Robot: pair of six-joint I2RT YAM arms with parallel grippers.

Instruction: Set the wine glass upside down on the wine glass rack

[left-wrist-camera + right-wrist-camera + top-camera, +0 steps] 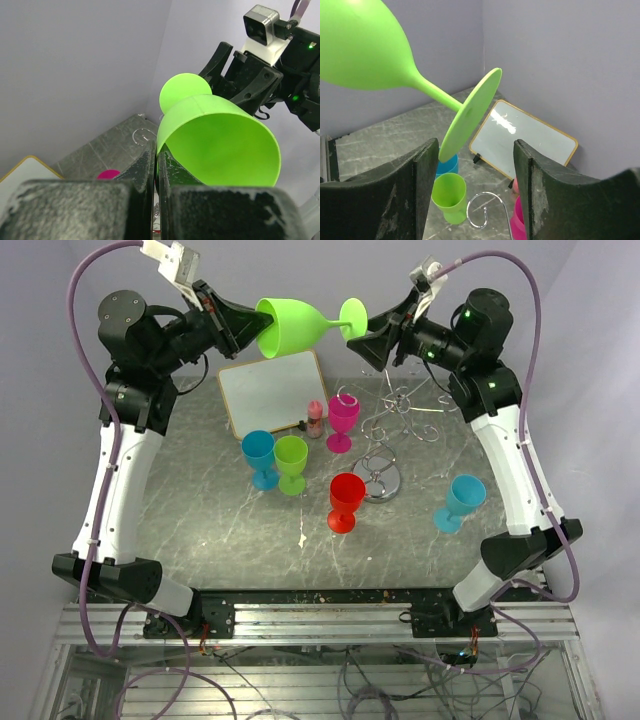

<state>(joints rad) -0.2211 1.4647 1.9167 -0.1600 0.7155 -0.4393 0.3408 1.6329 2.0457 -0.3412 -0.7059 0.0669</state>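
The lime-green plastic wine glass [365, 50] runs off the right wrist view's top-left corner, and the silver wire rack [488, 193] shows only one hook there. From the left wrist, its bowl hides its stem.

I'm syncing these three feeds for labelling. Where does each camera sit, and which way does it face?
Top external: above and behind the bases, looking down on the table; both arms show.
Left wrist: looks along the left gripper pinching the wine glass rim, towards the right gripper.
Right wrist: looks between its open fingers at the glass's foot, whiteboard beyond.
All three share the glass.
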